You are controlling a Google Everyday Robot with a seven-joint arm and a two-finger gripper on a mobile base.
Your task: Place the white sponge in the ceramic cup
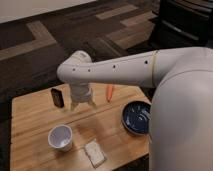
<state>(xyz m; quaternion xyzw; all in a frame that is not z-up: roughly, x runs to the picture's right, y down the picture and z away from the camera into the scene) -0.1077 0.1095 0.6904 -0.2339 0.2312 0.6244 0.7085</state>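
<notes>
The white sponge (95,153) lies flat near the front edge of the wooden table (30,120). Just to its left and slightly farther back stands the ceramic cup (60,137), upright and with nothing in it. My gripper (83,105) hangs over the table's back middle, pointing down, well behind both the cup and the sponge. Its two fingers stand apart with nothing between them, so it is open.
A black upright block (58,97) stands just left of the gripper. An orange carrot (109,92) lies to its right near the back edge. A dark blue bowl (136,117) sits at the right, partly behind my white arm (125,70).
</notes>
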